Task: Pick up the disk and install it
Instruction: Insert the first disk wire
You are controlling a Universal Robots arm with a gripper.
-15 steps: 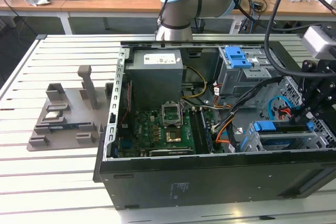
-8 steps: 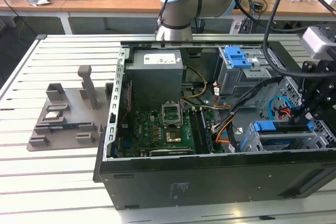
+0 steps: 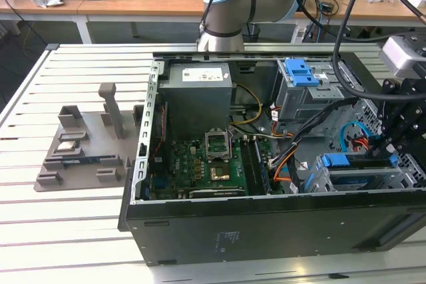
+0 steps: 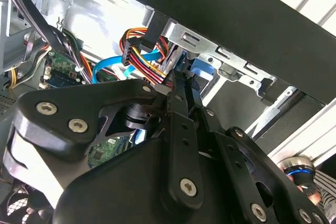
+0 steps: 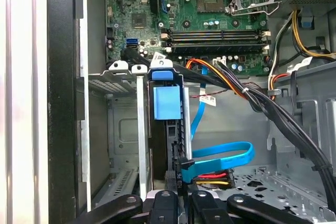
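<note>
- Disk [image 5: 168, 103], silver drive in blue plastic carrier, stands edge-up in grey metal bay [image 5: 118, 129], directly ahead of claw.
- Black claw [image 5: 178, 195] narrow, fingers at disk's near edge; grip on it: cannot tell.

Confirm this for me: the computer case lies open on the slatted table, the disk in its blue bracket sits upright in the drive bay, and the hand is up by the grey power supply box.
Not quite. The hand is at the disk in the drive bay, at the exterior view's right, not by the grey power supply box. The exterior view shows this. The rest stands.
</note>
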